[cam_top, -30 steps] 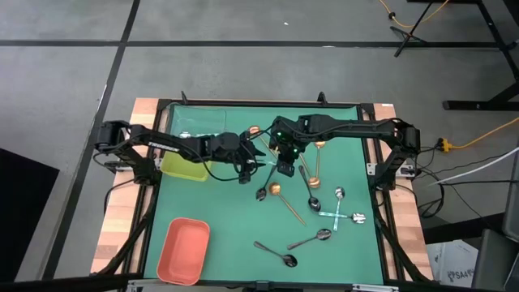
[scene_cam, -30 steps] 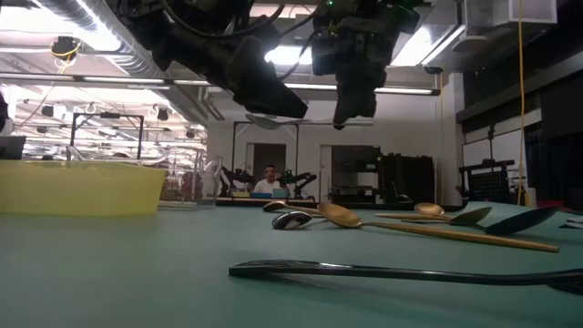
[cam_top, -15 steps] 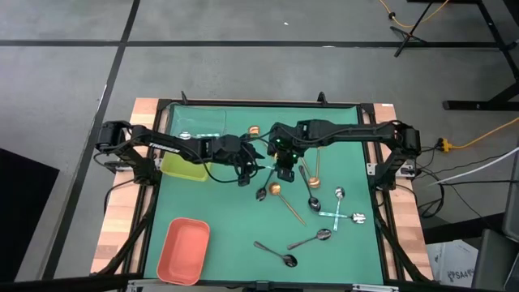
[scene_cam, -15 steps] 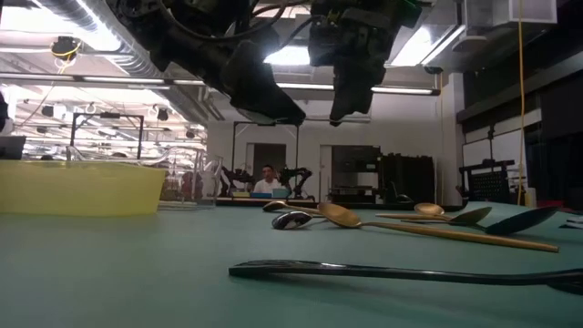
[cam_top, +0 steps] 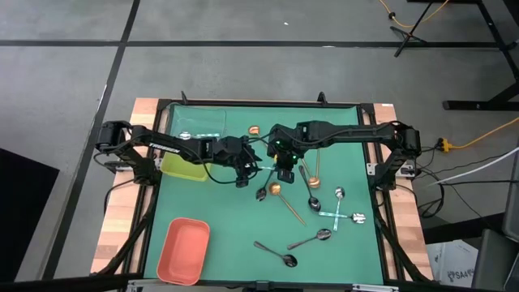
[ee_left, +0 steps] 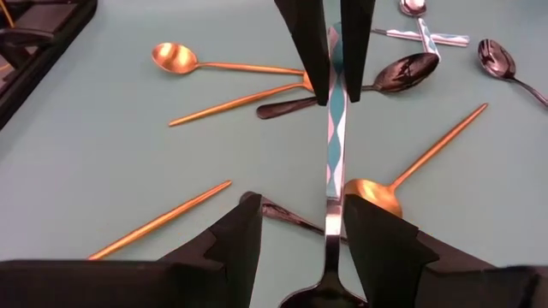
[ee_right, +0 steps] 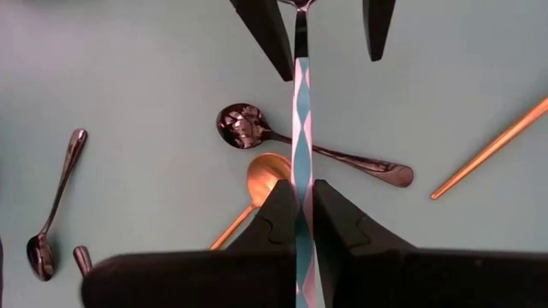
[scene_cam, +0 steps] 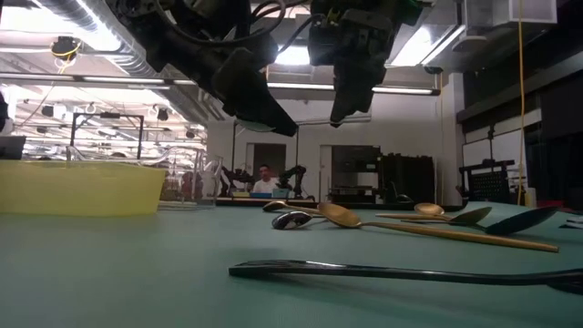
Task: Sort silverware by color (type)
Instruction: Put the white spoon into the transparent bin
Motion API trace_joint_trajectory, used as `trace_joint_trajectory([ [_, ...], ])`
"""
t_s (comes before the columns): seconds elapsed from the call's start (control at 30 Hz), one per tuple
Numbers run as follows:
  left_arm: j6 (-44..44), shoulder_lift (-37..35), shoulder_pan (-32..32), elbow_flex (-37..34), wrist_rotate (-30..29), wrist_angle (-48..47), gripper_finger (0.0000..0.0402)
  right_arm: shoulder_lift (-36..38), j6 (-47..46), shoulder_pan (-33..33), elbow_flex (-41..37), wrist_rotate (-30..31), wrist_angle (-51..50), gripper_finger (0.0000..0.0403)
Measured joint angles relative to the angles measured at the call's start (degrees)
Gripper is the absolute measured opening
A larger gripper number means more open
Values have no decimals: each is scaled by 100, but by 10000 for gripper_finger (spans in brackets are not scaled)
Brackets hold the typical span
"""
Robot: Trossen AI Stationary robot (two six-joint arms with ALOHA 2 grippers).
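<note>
Near the upper left of the frame, the yellow-green tray (cam_top: 185, 166) looks empty; a clear tray (cam_top: 200, 122) holds something pale. The right end effector (ee_right: 305, 205) pinches a teal-and-white-handled spoon (ee_right: 301, 128) at centre; the left end effector (ee_left: 329, 224) gapes around it.

Overhead, tabletop-level and two close wrist views share the spoons (cam_top: 275, 188).

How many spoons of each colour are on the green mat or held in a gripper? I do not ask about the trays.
Copper spoons: 4
Dark spoons: 4
Silver spoons lying flat: 2
Silver spoon held in the right gripper: 1
Total: 11
</note>
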State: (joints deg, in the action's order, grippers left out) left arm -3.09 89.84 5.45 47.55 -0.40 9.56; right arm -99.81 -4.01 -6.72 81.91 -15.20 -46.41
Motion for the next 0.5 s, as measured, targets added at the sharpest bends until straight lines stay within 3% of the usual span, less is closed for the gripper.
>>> trace_joint_trajectory([
  [0.23,-2,0,0,0,4,1,152,0,0,0,0,2,2,5],
  [0.5,-7,0,0,0,11,0,93,0,2,-2,0,119,4,5],
])
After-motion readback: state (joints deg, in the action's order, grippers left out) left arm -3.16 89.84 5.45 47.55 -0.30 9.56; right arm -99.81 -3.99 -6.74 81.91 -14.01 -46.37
